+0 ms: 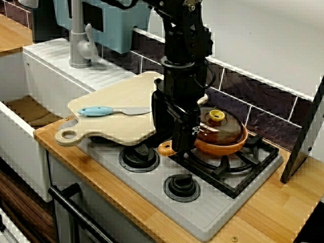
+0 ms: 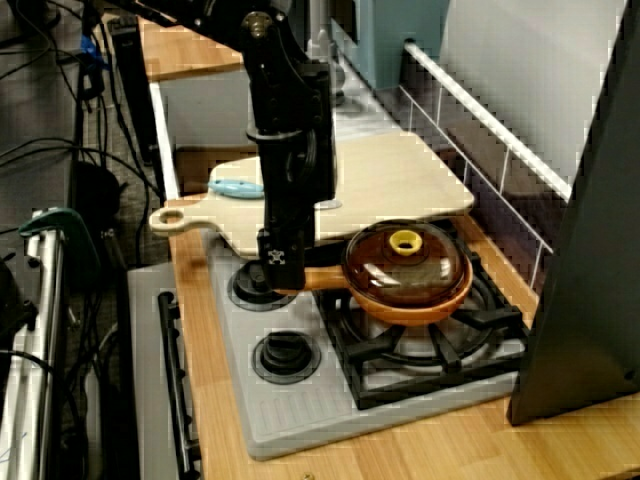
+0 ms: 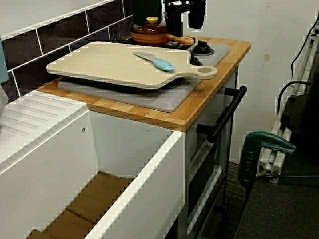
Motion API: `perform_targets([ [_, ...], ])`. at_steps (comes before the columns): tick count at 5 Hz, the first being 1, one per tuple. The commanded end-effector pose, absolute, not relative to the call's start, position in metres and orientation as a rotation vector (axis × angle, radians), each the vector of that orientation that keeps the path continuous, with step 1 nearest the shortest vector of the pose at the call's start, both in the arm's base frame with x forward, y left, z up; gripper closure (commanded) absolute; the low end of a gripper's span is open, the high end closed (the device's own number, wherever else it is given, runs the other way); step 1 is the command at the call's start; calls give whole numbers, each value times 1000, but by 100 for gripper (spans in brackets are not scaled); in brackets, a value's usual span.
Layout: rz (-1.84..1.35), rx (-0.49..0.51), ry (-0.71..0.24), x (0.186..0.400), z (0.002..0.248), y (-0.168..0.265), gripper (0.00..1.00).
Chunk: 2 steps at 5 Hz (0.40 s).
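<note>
The pan (image 1: 225, 147) sits on the black grate (image 1: 243, 172) of the stove, immediately beside the gripper (image 1: 183, 137). Its handle (image 2: 322, 279) runs out beneath the gripper's fingertips. The fingers are open and do not clamp it. The pan is shallow and orange, covered by a brown translucent lid (image 1: 225, 130) with a yellow knob (image 1: 216, 116), so its contents are not visible. The adjoining cutting board (image 1: 121, 98) carries a blue-handled knife (image 1: 96, 111). The sink (image 3: 144, 184) is white with a brown floor.

A mock kitchen in a lab: gas hob (image 1: 202, 212), white sink (image 3: 134, 164), tap (image 1: 78, 45), dark tiled splashback (image 3: 30, 45), green clamp (image 3: 264, 149) alongside.
</note>
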<state>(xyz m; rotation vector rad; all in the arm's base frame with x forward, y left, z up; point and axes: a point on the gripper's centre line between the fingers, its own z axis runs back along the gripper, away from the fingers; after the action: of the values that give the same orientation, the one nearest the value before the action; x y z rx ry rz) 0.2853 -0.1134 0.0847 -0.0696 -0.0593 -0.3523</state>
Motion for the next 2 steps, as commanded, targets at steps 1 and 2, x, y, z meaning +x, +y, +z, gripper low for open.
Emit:
perform_targets([
  [1, -350, -81, -131, 282, 110, -107, 0],
  [2, -351, -73, -131, 279, 108, -107, 0],
])
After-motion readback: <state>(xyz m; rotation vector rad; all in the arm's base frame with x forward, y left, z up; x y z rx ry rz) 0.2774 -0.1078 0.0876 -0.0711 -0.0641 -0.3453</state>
